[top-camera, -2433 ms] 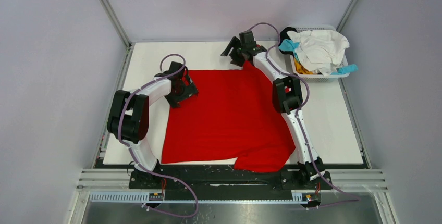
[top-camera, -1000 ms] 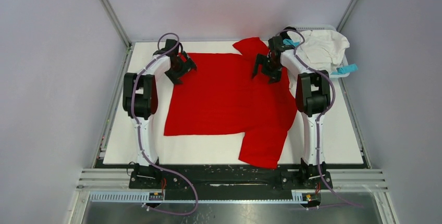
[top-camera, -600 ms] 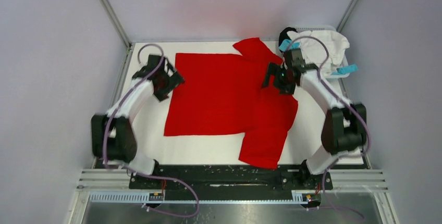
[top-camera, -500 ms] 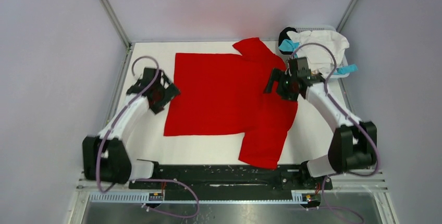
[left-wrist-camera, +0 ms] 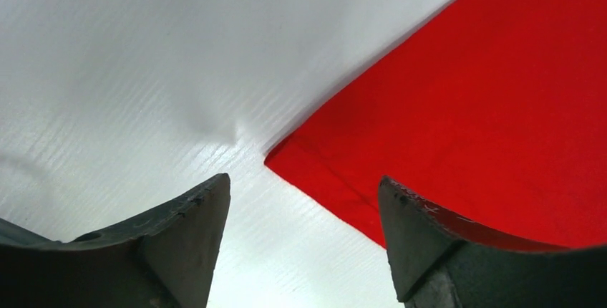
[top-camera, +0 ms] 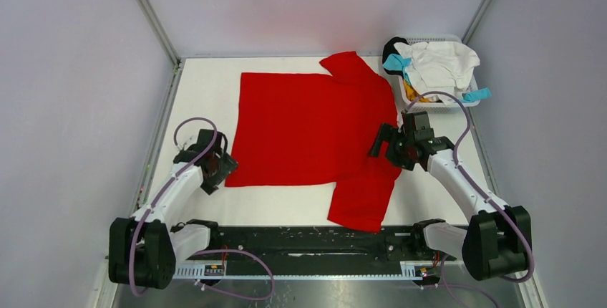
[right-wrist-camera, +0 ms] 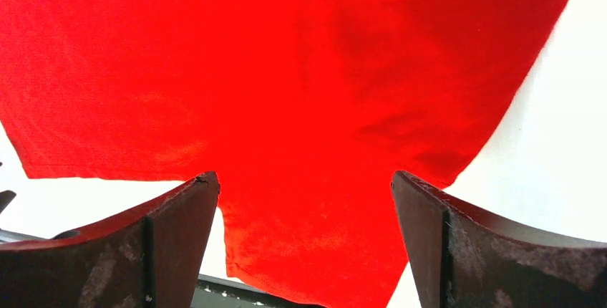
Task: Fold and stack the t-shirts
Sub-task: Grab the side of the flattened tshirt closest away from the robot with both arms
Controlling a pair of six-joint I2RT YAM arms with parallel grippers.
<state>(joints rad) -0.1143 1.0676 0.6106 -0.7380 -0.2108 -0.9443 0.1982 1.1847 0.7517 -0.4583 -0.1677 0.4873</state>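
The large red t-shirt (top-camera: 308, 125) lies spread flat on the white table, one sleeve at the far edge and one sleeve (top-camera: 363, 200) toward the near edge. My left gripper (top-camera: 215, 172) is open and empty just left of the shirt's near-left corner (left-wrist-camera: 275, 157). My right gripper (top-camera: 390, 149) is open and empty above the shirt's right side, over the near sleeve (right-wrist-camera: 315, 251). White, teal, orange and black shirts (top-camera: 436, 64) are heaped in the basket.
The white lattice basket (top-camera: 442, 105) stands at the far right corner of the table. Bare white table (top-camera: 200, 93) lies left of the shirt and more (top-camera: 451, 200) at the near right. A black rail (top-camera: 300, 240) runs along the near edge.
Both arms have drawn back from the shirt's far corners toward the near edge. The red shirt, pulled toward the far edge earlier, now lies still and released.
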